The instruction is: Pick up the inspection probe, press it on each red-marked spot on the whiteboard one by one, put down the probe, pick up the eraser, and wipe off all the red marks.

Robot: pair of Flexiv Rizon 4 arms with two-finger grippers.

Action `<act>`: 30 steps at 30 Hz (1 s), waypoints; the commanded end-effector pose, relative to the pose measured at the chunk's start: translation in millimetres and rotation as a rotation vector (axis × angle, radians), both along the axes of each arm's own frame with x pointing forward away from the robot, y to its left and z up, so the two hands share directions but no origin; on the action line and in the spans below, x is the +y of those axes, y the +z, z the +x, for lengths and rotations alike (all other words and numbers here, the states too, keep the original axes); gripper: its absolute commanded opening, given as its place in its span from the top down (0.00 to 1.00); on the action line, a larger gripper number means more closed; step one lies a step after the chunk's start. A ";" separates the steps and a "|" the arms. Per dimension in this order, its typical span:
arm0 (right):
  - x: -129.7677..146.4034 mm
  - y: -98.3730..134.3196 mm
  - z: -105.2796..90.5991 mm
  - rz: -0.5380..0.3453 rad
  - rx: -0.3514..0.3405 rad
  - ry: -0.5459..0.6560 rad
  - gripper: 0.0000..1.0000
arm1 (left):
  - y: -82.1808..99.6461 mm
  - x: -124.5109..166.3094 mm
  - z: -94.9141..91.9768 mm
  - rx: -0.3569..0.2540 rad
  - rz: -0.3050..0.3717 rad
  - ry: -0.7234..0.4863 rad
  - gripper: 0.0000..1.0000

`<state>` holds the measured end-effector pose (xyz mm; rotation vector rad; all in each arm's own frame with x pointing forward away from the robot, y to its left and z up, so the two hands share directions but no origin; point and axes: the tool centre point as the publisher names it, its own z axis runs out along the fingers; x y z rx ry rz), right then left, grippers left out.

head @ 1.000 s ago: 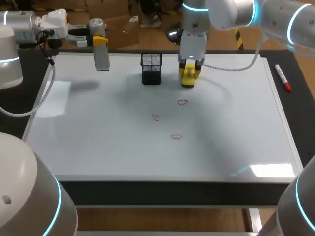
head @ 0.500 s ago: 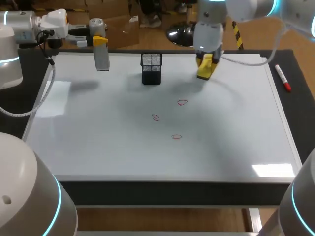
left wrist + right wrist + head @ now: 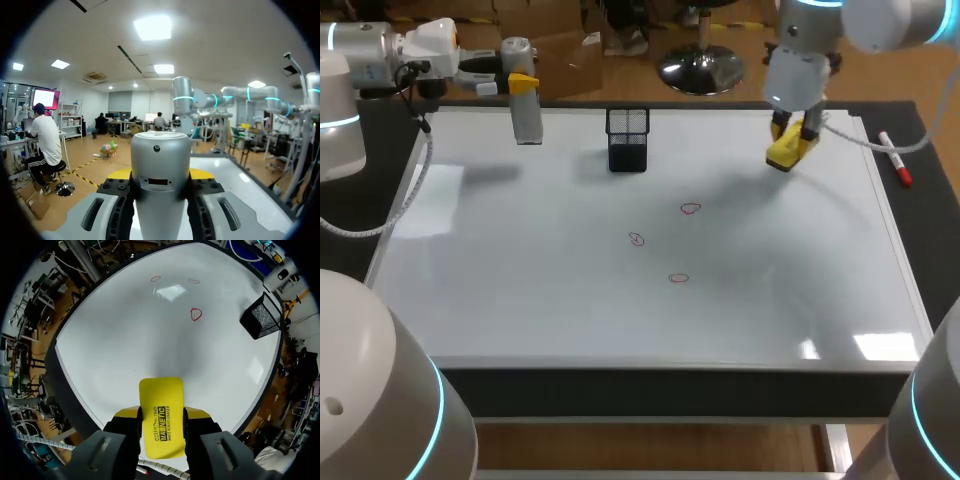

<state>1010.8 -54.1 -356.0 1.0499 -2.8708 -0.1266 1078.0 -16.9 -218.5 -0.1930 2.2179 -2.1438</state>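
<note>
Starting at the left, the left gripper [image 3: 523, 84] hangs over the far left corner of the whiteboard [image 3: 520, 300]. Its fingers are clamped from both sides on the grey inspection probe [image 3: 527, 120], which is held upright above the board. Just to the right, a black mesh pen holder [image 3: 628, 140] stands on the board near its far edge. Three red marks [image 3: 637, 239] sit around the middle of the board, each apart from the others. Farther right, the right gripper [image 3: 788, 138] hovers over the board's far right part, with its fingers closed on the yellow eraser [image 3: 784, 153]. The eraser juts out past the tips at a tilt. A red marker [image 3: 895, 158] lies on the dark bench [image 3: 928, 175] just beside the board's right edge.
</note>
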 end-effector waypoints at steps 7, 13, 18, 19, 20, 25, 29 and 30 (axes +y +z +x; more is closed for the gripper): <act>-35.6 -2.4 -36.2 0.034 -0.029 -0.060 1.00 | 1.3 0.1 0.4 0.000 0.001 -0.001 1.00; -35.3 -2.6 -38.3 0.035 -0.033 -0.072 1.00 | 1.3 0.1 0.4 0.000 0.001 -0.001 1.00; -35.3 -2.6 -38.3 0.035 -0.033 -0.072 1.00 | 1.3 0.1 0.4 0.000 0.001 -0.001 1.00; -35.3 -2.6 -38.3 0.035 -0.033 -0.072 1.00 | 1.3 0.1 0.4 0.000 0.001 -0.001 1.00; -35.3 -2.6 -38.3 0.035 -0.033 -0.072 1.00 | 1.3 0.1 0.4 0.000 0.001 -0.001 1.00; -35.3 -2.6 -38.3 0.035 -0.033 -0.072 1.00 | 1.3 0.1 0.4 0.000 0.001 -0.001 1.00; -35.3 -2.6 -38.3 0.035 -0.033 -0.072 1.00 | 1.3 0.1 0.4 0.000 0.001 -0.001 1.00; -35.3 -2.6 -38.3 0.035 -0.033 -0.072 1.00 | 1.3 0.1 0.4 0.000 0.001 -0.001 1.00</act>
